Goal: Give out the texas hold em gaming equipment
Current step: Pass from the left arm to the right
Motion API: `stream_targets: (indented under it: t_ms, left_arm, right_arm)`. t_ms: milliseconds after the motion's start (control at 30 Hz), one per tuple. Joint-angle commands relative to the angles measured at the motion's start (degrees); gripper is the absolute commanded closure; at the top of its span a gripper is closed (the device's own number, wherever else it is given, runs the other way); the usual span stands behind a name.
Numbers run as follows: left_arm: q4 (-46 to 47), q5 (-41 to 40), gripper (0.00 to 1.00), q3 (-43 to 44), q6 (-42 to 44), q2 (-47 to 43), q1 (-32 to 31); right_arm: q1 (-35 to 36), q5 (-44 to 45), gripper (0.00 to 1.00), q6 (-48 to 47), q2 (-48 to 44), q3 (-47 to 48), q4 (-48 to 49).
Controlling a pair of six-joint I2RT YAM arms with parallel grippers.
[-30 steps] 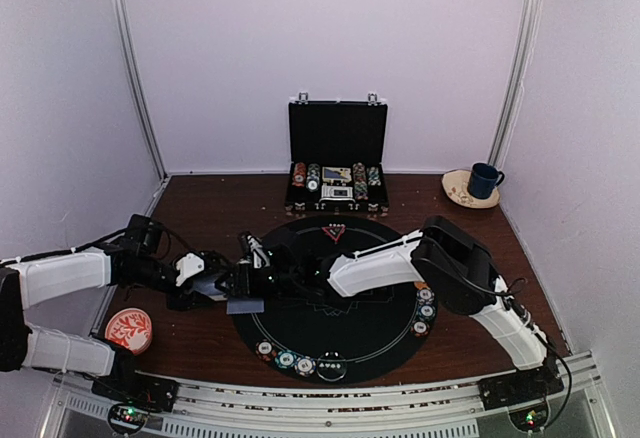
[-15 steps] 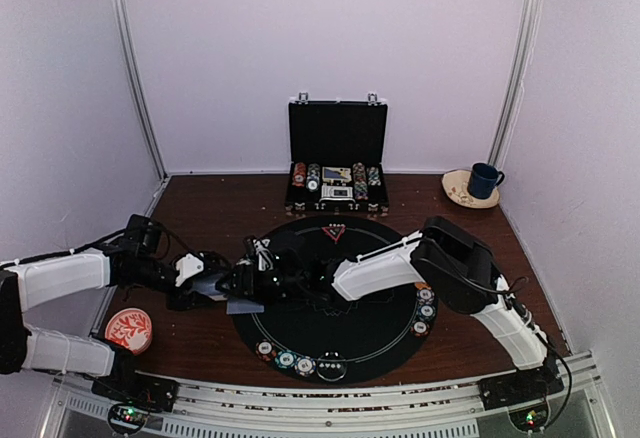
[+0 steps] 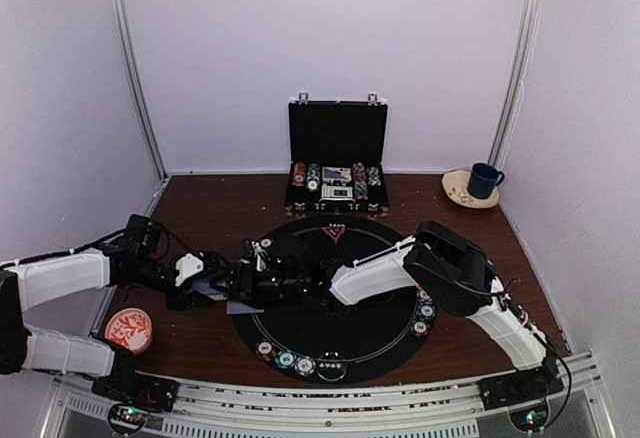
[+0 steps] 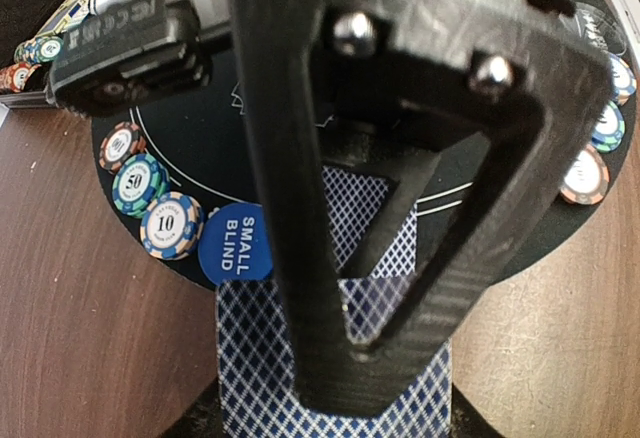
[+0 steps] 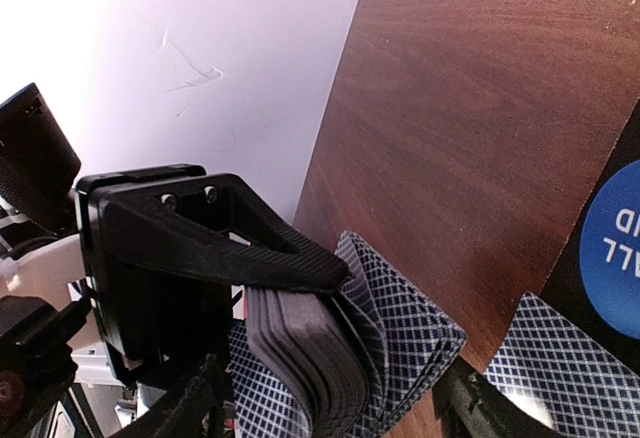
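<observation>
My left gripper (image 3: pixel 210 290) is shut on a deck of blue-backed playing cards (image 4: pixel 250 358) just off the left edge of the round black mat (image 3: pixel 345 323). The top cards are splayed at one corner (image 5: pixel 425 338). My right gripper (image 3: pixel 258 276) has reached across the mat to the deck. It is open, with its fingers (image 5: pixel 485 408) either side of the splayed corner. One card (image 4: pixel 372 203) lies on the mat beside the blue small blind disc (image 4: pixel 235 248) and three striped chips (image 4: pixel 170 226). More chips (image 3: pixel 285 359) and the red triangle marker (image 3: pixel 335 230) lie along the mat's rim.
An open black briefcase (image 3: pixel 337 163) with rows of chips stands at the back. A blue mug on a saucer (image 3: pixel 480 182) sits at the back right. A red-and-white dish (image 3: pixel 128 328) lies near the front left. White walls close in the table.
My right gripper has shifted slightly at the deck, and its jaws have widened. The left gripper and the deck have hardly moved.
</observation>
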Motion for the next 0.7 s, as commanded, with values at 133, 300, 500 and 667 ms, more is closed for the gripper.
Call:
stream_targets:
  t_ms: [133,300,500,667]
  left_arm:
    - [2.1,1.2,0.77,-0.5,0.2,-1.0,0.3]
    - [2.1,1.4,0.77,-0.5,0.4,-0.7,0.2]
    - [2.0,1.3,0.76,-0.3,0.6,-0.2,0.3]
    - [2.1,1.2,0.67,-0.4,0.5,-0.3,0.3]
  right_arm:
    - [0.7,-1.8,0.3,2.7,3.0,3.4,4.3]
    - [0.7,-2.3,0.37,4.3,3.7,3.8,6.8]
    - [0.7,-3.2,0.52,5.5,4.6,4.8,8.0]
    - [0.8,-3.4,0.71,5.6,4.6,4.3,8.7]
